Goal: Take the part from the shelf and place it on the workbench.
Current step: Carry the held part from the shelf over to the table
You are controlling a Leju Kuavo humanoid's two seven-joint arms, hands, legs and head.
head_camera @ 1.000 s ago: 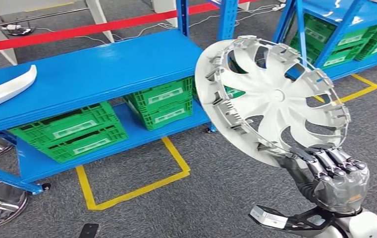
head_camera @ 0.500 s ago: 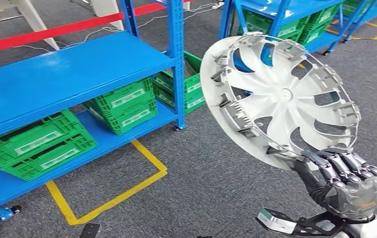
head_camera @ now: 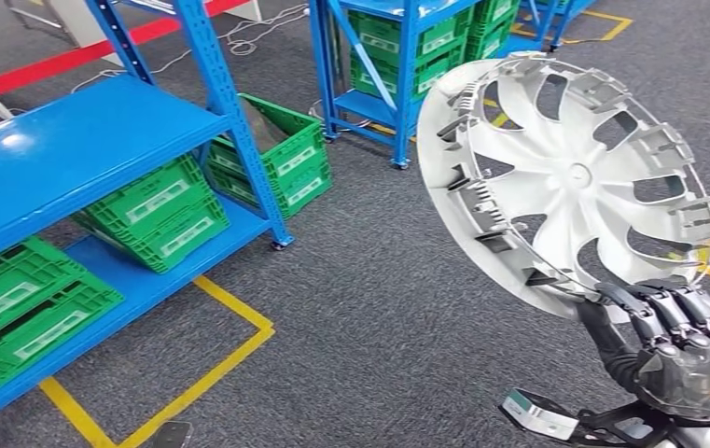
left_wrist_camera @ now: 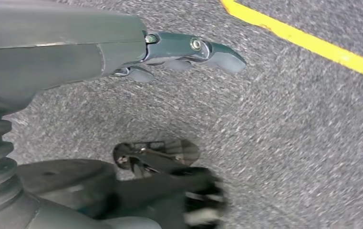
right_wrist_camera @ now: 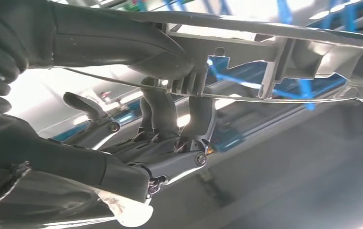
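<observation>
— What carries things around us?
— The grey carpeted floor (head_camera: 379, 308), with yellow tape lines (head_camera: 229, 308) on it, well left of our right robot hand (head_camera: 682, 350).
— And the blue shelf (head_camera: 62, 159)?
— Far left of that robot hand. On its lower board sit green crates (head_camera: 155, 210), two pairs stacked. A second blue rack (head_camera: 397, 65) beyond also holds green crates (head_camera: 393, 42).

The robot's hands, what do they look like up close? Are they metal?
They look part metal. The right hand has dark segmented fingers with silvery knuckles and a translucent grey back; a black bracket with a small white label sits below it. The left hand has a grey ribbed cover, a thick smooth grey thumb and a dark finger with visible screws.
</observation>
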